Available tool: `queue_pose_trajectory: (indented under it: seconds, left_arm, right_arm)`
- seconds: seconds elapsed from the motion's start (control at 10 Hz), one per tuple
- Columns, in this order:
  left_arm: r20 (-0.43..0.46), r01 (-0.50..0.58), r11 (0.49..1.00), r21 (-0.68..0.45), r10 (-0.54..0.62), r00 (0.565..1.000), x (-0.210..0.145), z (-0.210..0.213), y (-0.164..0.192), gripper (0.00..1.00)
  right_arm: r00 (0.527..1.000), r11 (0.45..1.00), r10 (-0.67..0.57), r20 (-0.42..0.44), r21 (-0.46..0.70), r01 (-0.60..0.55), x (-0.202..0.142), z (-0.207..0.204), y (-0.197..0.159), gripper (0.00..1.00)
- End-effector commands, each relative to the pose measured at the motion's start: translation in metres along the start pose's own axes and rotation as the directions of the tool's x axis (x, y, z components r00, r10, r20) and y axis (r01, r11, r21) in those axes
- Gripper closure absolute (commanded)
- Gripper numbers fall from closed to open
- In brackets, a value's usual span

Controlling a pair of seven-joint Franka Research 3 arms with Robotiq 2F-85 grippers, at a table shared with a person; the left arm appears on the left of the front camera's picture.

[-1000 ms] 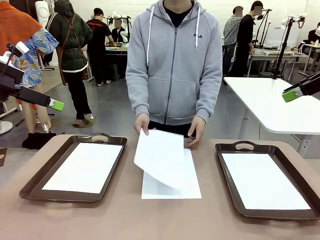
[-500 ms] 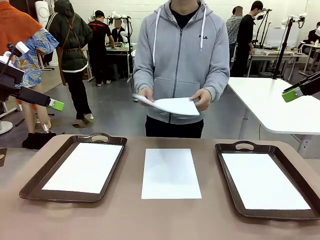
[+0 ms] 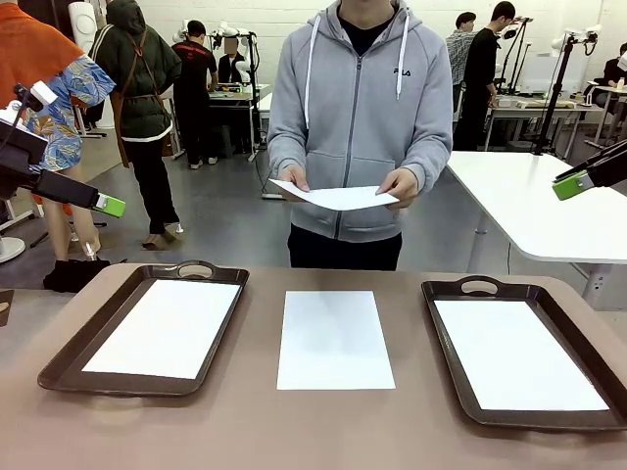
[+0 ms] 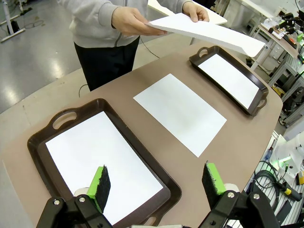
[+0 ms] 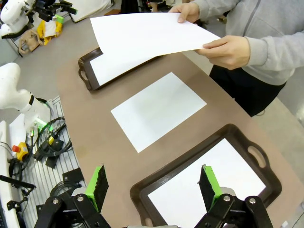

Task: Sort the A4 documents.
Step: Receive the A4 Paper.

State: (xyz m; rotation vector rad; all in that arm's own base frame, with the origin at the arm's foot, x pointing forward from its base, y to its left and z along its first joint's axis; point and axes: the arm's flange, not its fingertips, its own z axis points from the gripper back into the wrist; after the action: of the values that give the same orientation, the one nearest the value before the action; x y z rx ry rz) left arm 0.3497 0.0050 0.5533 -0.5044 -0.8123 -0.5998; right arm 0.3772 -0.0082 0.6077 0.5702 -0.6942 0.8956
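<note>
Front view: four A4 documents (image 3: 335, 338), two trays (image 3: 96, 328).

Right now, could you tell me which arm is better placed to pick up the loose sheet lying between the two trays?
Left, narrowly. Both hands are open and raised to either side, and the sheet lies midway between them, but the left hand hangs a little lower than the right hand.

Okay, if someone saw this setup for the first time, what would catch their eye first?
Probably the person in a grey hoodie at the far side, holding a white sheet in the air. Next, the single sheet lying flat between two dark brown trays, the left tray and the right tray, each already holding paper.
</note>
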Motion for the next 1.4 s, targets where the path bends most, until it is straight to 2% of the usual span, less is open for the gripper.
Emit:
queue_pose_trajectory:
  seconds: [0.0, 1.3]
  left_arm:
    - [0.002, 0.002, 1.000, 0.001, -0.002, 1.000, -0.0001, -0.0005, -0.0002, 0.00]
    - [0.002, 0.002, 1.000, 0.001, -0.002, 1.000, -0.0001, -0.0005, -0.0002, 0.00]
  right_arm:
    - [1.000, 1.000, 0.002, 0.004, 0.006, -0.002, 0.0003, -0.0007, 0.0004, 0.00]
    - [1.000, 1.000, 0.002, 0.004, 0.006, -0.002, 0.0003, -0.0007, 0.0004, 0.00]
